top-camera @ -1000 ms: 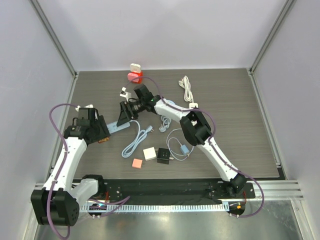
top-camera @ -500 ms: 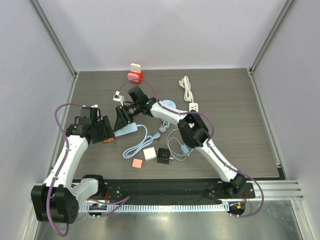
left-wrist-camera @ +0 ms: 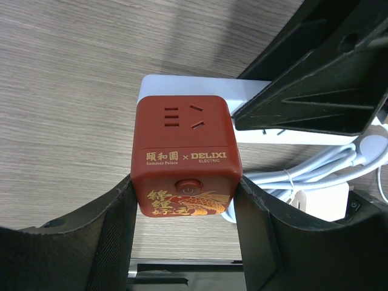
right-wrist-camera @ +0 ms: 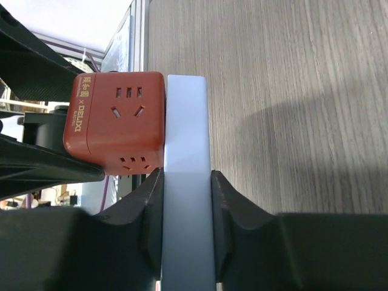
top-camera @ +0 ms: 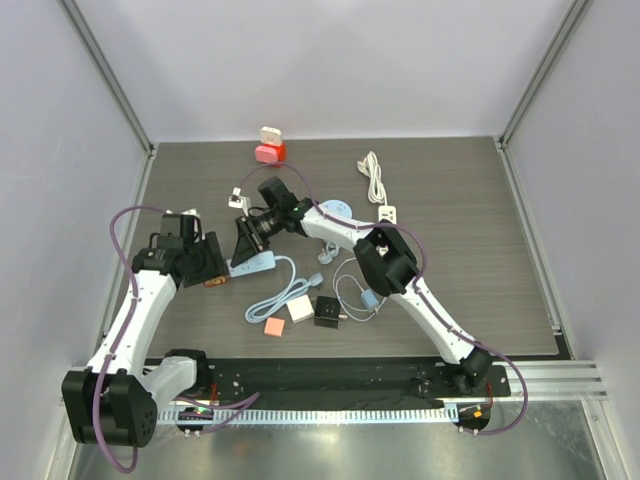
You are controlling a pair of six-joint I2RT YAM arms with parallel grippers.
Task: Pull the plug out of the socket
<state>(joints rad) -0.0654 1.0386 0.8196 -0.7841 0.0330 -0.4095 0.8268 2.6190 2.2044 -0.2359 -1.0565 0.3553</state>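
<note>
The plug is a red cube [left-wrist-camera: 187,154] with gold lettering, seated against a white socket strip [left-wrist-camera: 182,85] held up above the wooden table. My left gripper [left-wrist-camera: 187,203] is shut on the red cube, one finger on each side. My right gripper [right-wrist-camera: 187,206] is shut on the white strip [right-wrist-camera: 187,151], its pads pressed to both long sides, right beside the cube [right-wrist-camera: 118,118]. From above, both grippers meet at the table's left: left gripper [top-camera: 208,266], right gripper [top-camera: 246,244], strip [top-camera: 258,262]. The cube is mostly hidden there.
The strip's pale blue cable [top-camera: 280,296] curls toward the front. Pink [top-camera: 273,326], white [top-camera: 299,308] and black [top-camera: 326,311] small blocks lie near the front. A white coiled lead [top-camera: 375,180] and a red-white item [top-camera: 268,150] sit at the back.
My right gripper has moved a little way onto the white strip, and its jaws have closed on it. The left arm shifted slightly right, still holding the cube.
</note>
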